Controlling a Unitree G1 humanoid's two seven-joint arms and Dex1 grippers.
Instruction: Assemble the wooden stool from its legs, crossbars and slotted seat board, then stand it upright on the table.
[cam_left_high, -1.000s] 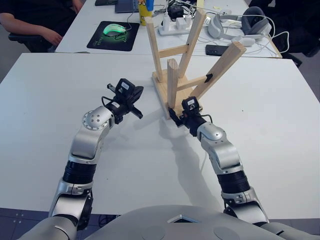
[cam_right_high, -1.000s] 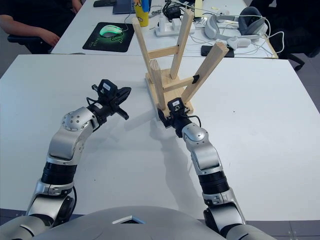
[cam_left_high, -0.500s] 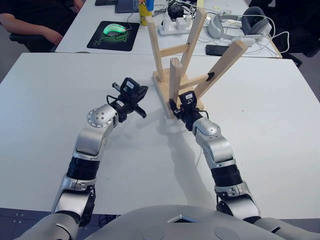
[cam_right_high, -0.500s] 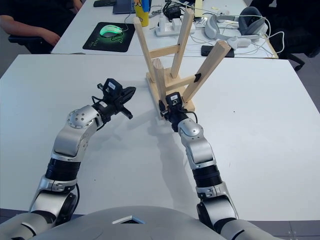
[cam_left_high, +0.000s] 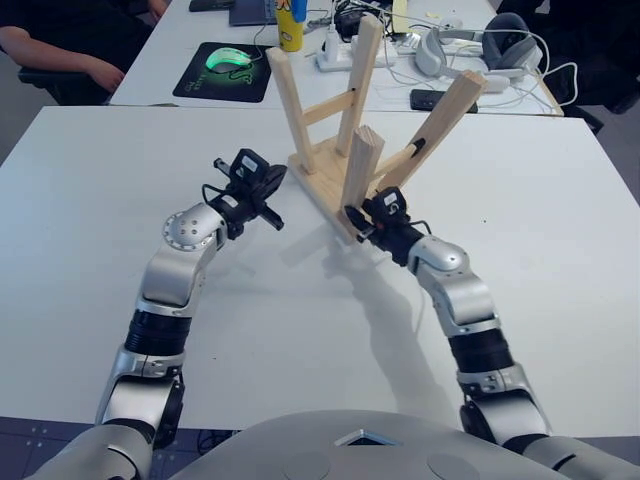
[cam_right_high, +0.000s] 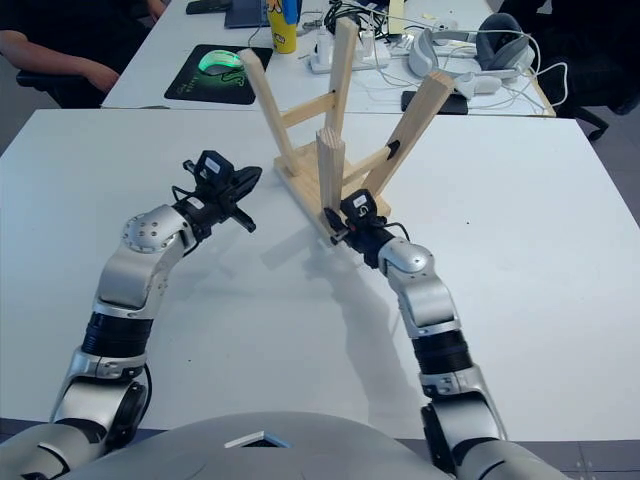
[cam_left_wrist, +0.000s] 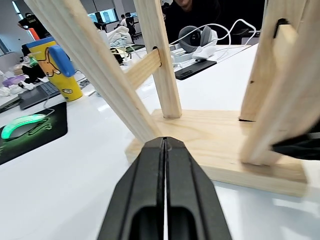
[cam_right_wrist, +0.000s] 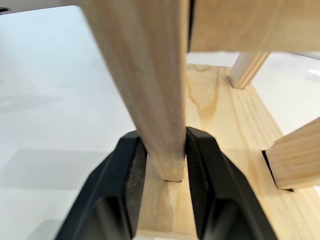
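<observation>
The wooden stool (cam_left_high: 322, 178) stands upside down near the table's far middle, its seat board (cam_left_wrist: 210, 135) flat on the table and its legs pointing up and splayed. My right gripper (cam_left_high: 357, 221) is at the board's near corner, shut on the base of the near leg (cam_right_wrist: 160, 90), with one finger (cam_right_wrist: 125, 170) on each side of it. My left gripper (cam_left_high: 276, 183) hovers just left of the seat board, shut and holding nothing; its fingertips (cam_left_wrist: 165, 142) point at the board's edge. A crossbar (cam_left_wrist: 142, 70) joins the two far legs.
The white table (cam_left_high: 120, 250) is bare to the left, right and front of the stool. Behind its far edge a second table holds a mouse pad with a lit mouse (cam_left_high: 228, 62), a yellow cup (cam_left_high: 291, 25), headphones (cam_left_high: 480, 45) and a phone (cam_left_high: 430, 98).
The stool has turned on the table, its legs swinging left, with my right gripper still shut on the near leg. My left gripper has shifted slightly left and farther back.
</observation>
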